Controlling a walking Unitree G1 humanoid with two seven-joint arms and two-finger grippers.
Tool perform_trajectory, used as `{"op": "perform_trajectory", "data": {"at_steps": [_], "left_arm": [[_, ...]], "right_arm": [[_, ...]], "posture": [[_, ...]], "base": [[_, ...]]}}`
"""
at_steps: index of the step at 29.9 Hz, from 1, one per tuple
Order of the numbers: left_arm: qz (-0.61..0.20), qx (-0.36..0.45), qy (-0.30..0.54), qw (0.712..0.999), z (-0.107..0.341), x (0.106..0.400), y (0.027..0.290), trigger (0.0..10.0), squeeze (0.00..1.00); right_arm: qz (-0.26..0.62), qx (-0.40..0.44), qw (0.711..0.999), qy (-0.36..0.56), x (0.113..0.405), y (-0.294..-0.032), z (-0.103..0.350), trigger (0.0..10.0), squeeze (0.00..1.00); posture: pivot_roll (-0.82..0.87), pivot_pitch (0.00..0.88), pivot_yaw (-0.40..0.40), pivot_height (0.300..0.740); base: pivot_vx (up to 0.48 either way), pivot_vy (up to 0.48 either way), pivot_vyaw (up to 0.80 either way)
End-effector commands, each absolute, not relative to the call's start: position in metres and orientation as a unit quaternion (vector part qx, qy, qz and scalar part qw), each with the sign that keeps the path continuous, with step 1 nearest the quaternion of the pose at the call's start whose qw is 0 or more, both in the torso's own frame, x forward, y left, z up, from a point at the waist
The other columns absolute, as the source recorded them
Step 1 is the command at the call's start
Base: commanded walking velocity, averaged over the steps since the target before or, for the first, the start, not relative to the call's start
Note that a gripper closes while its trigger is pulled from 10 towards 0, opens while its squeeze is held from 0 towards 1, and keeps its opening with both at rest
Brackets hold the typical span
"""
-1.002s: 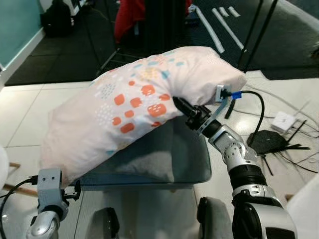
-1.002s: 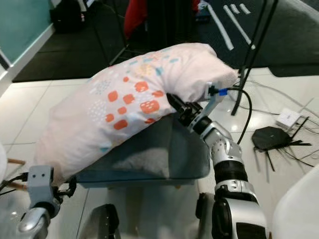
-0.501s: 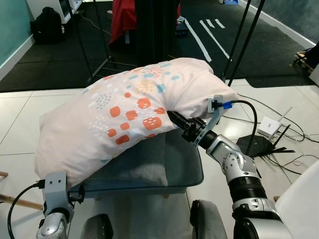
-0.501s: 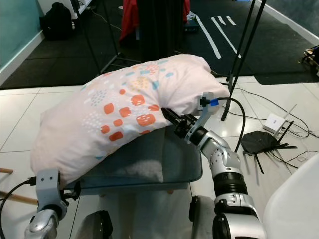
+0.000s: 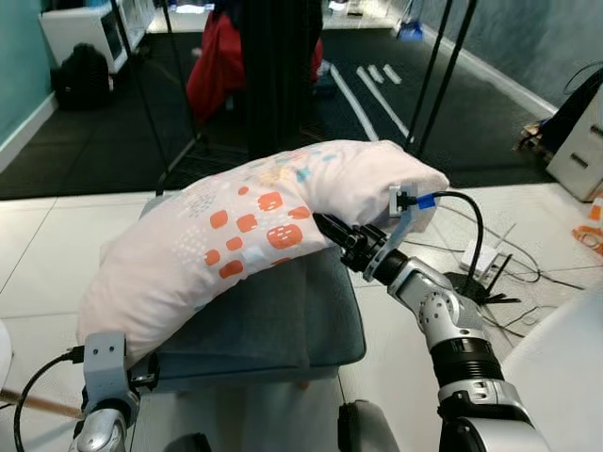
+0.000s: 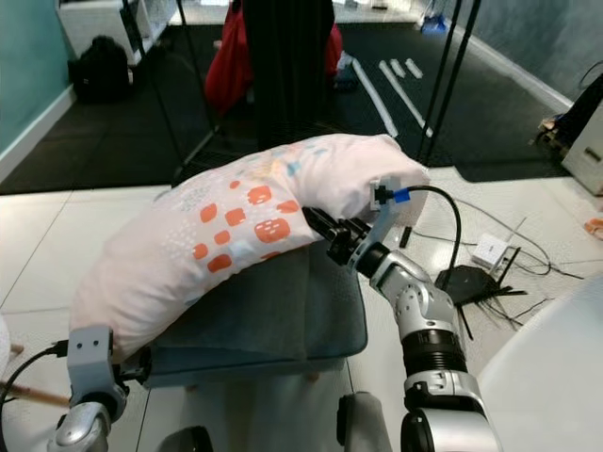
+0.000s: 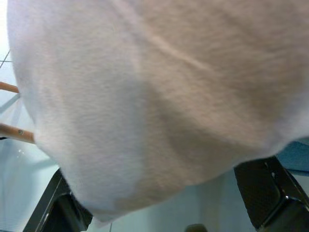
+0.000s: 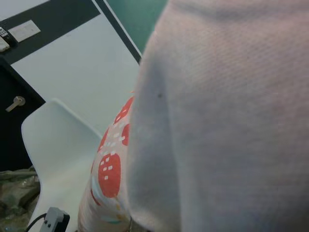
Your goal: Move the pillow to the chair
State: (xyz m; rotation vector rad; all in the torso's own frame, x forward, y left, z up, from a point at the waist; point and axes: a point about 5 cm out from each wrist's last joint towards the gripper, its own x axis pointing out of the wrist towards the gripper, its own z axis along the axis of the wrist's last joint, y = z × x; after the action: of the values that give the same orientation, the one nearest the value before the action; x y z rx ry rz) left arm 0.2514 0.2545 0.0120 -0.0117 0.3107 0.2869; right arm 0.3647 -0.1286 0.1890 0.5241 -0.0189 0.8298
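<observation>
Pillow [image 5: 245, 235], soft printed cotton, sagging between both grippers over blue-grey cushioned chair [image 5: 283, 320]; jaw states apparently hidden.

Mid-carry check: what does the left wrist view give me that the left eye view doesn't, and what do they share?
Left wrist view alone: the pillow's plain underside close up, a black finger of the left gripper on either side beneath it, jaws spread, and wooden rods beside it.

Left eye view alone: the right gripper pressed into the patterned side, the blue-grey chair cushion beneath, cables and a router on the floor.

Shared: the pillow and pale tiled floor.
</observation>
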Motion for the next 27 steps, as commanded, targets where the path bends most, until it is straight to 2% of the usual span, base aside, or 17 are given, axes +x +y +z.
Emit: {"op": "perform_trajectory", "data": {"at_steps": [1, 27], "left_arm": [[0.141, -0.008, 0.155, 0.978, 0.010, 0.251, 0.252, 10.0, 0.00], [0.132, -0.003, 0.157, 0.979, 0.005, 0.252, 0.245, 10.0, 0.00]], "right_arm": [[0.410, 0.253, 0.875, -0.042, 0.365, -0.127, 0.204, 0.0, 0.09], [0.416, 0.274, 0.862, -0.091, 0.371, -0.122, 0.227, 0.0, 0.08]], "posture": [[-0.12, 0.109, -0.002, 0.615], [-0.11, 0.106, 0.003, 0.740]], "base": [[0.000, 0.000, 0.00], [0.000, 0.000, 0.00]]}}
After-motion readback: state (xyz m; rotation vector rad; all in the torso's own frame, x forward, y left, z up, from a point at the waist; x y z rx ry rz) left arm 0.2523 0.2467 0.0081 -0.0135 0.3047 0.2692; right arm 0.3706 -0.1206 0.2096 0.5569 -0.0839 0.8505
